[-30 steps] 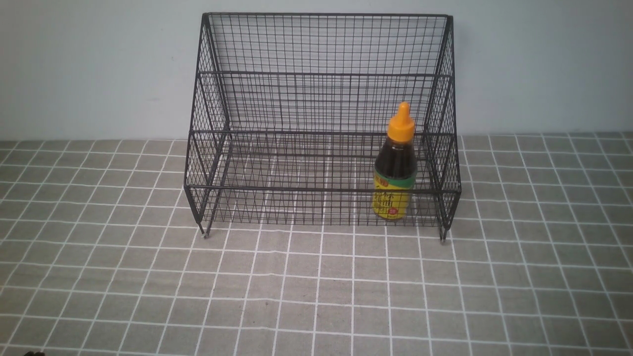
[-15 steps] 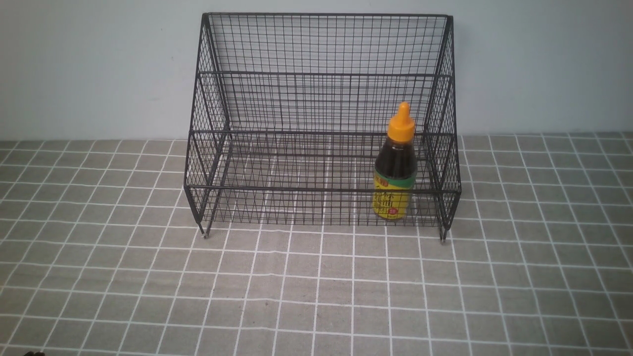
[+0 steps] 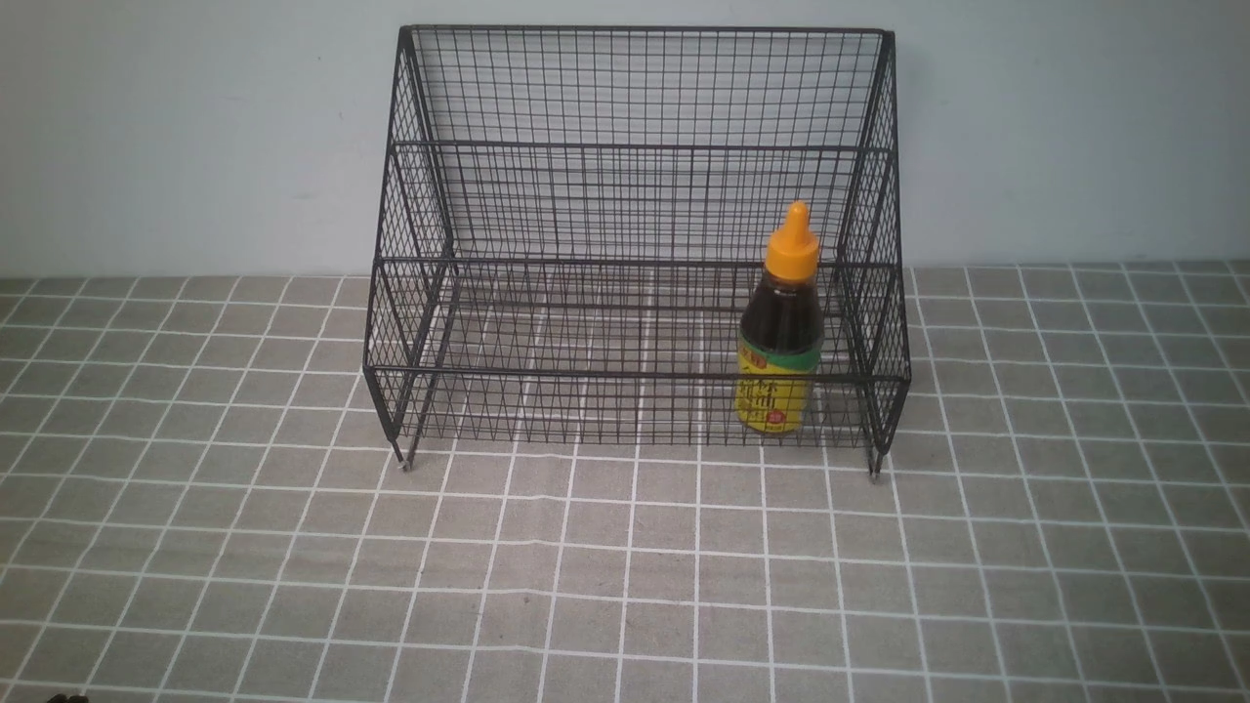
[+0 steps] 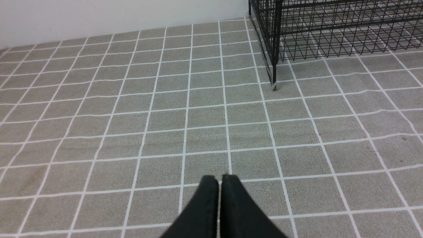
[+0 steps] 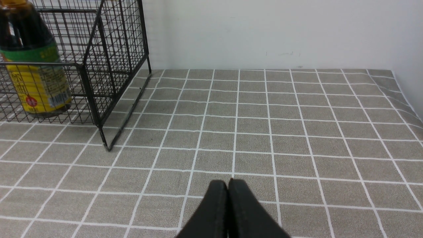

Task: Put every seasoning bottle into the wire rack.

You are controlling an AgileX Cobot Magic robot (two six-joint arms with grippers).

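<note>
The seasoning bottle (image 3: 779, 337) stands upright on the lower tier of the black wire rack (image 3: 635, 146), near the rack's right side. It also shows in the right wrist view (image 5: 34, 69), behind the rack's front rail (image 5: 92, 99). My left gripper (image 4: 219, 180) is shut and empty over the checked cloth, short of the rack's left front foot (image 4: 274, 86). My right gripper (image 5: 228, 183) is shut and empty over the cloth, to the right of the rack. Neither gripper shows in the front view.
A grey cloth with white grid lines (image 3: 625, 586) covers the table. A pale wall (image 3: 176, 137) rises right behind the rack. The cloth's right edge shows in the right wrist view (image 5: 404, 99).
</note>
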